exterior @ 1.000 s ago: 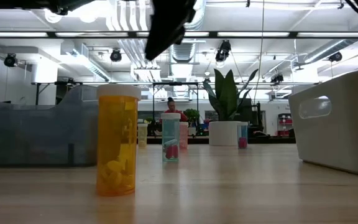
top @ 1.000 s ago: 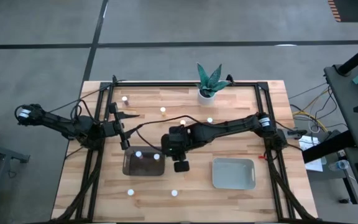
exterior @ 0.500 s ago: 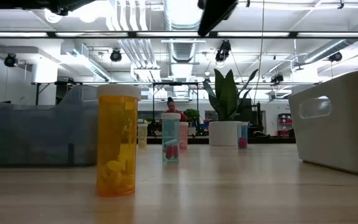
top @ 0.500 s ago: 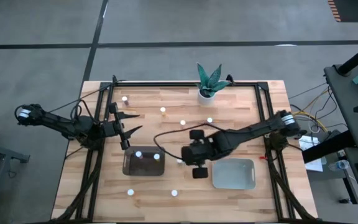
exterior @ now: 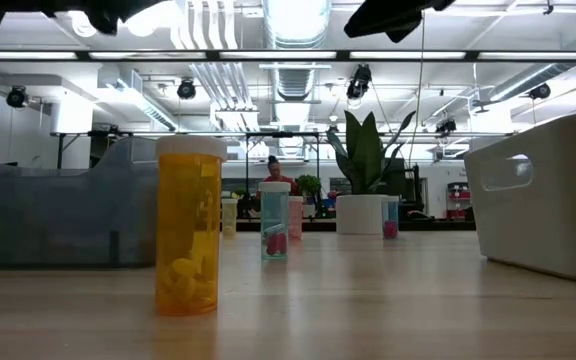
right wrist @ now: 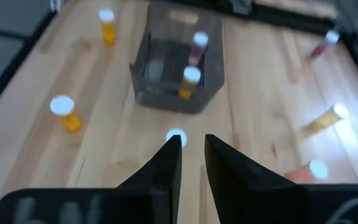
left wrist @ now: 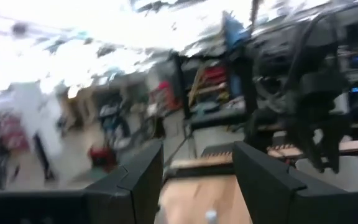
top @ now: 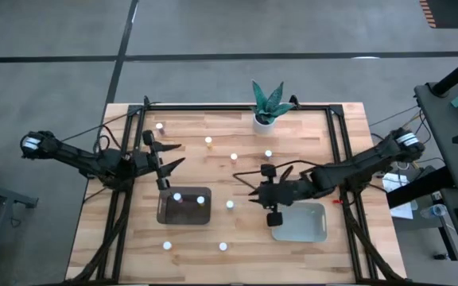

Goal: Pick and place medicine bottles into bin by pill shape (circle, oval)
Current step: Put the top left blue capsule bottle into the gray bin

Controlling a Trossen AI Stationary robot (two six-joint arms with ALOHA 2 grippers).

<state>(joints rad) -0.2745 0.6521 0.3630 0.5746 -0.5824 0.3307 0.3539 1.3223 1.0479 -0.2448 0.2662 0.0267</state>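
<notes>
— Right, we're looking down on a pale wooden tabletop [top: 308, 131] with a black frame round its edge. What stands around the bins?

— We see a white pot with a green plant [top: 266, 106] at the far edge, and loose medicine bottles [top: 230, 204] with white caps dotted across the planks. One sits between the two bins, two more near the front edge.

— And the bins themselves?

— We have the dark bin [top: 184, 206], smoky and see-through, rounded at the corners, with two bottles standing inside it. The pale bin [top: 300, 222] is opaque grey-green, same shallow shape, well apart to the right.

— Where's the right end effector [top: 275, 215]?

— We spot it at the far-left corner of the pale bin. In its wrist view the two dark fingers [right wrist: 165, 167] stand slightly apart with nothing between them.

— The left end effector [top: 168, 156]?

— We see it beyond the dark bin, near the left rail, fingers spread and holding nothing.

— From table height?

— We get an amber bottle [exterior: 189, 225] up close, pills at its bottom, and a clear one [exterior: 275, 220] with pink contents behind.
</notes>
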